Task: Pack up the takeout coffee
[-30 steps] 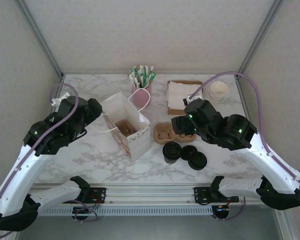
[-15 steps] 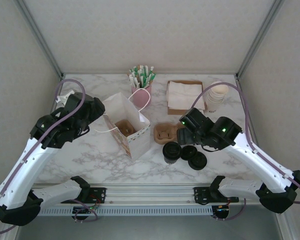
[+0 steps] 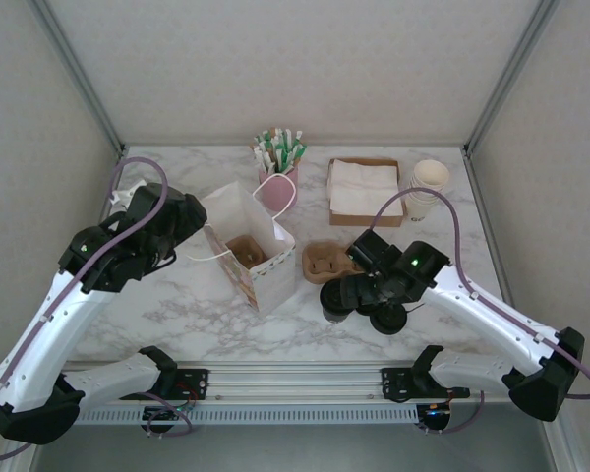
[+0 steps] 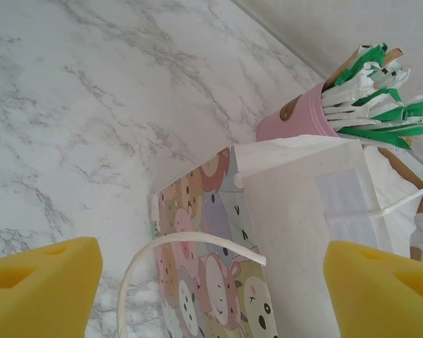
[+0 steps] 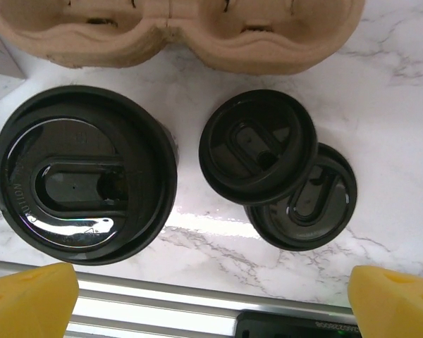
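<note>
Both released: left fingers (image 4: 42, 282) beside the bag (image 4: 303, 232) rim, right fingers (image 5: 28, 299) over lids (image 5: 257, 144) near table (image 5: 409, 105) edge.

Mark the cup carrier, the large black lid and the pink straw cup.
cup carrier (image 5: 268, 53), right wrist view, near side wall.
large black lid (image 5: 84, 174), right wrist view, recessed centre.
pink straw cup (image 4: 296, 121), left wrist view, side wall.

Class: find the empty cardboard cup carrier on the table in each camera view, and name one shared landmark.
Top external: cup carrier, mid-frame, just behind the large black lid.
Right wrist: cup carrier along the top edge, large black lid at lower left.
Shared landmark: that lid.
</note>
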`<state>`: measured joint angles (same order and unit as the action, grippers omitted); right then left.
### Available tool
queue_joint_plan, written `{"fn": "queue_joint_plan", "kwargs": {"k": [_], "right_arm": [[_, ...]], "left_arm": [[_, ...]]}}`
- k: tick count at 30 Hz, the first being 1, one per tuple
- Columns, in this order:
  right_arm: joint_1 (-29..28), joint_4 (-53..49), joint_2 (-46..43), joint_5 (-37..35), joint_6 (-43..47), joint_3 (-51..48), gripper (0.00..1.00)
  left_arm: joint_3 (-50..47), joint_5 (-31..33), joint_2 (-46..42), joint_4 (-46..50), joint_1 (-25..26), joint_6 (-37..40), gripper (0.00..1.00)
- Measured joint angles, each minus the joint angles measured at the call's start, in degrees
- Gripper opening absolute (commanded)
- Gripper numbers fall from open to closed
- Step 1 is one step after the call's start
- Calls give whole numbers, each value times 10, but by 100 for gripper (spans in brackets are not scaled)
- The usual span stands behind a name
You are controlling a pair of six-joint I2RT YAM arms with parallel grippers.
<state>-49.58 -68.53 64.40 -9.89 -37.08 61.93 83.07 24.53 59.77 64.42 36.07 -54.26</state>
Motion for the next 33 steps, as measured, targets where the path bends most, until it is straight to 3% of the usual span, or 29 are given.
{"fn": "queue_joint_plan", "kwargs": {"k": [15,23,33], "right_arm": [[-10,73,32,65,41,-3,92],[-45,87,93,56,49,12,90],[-47,97,131,39,54,27,82]], "left_arm": [[-4,-2,4,1,0,-4,81],[-4,-2,4,1,0,-6,82],[-8,-2,4,2,0,-7,82]]}}
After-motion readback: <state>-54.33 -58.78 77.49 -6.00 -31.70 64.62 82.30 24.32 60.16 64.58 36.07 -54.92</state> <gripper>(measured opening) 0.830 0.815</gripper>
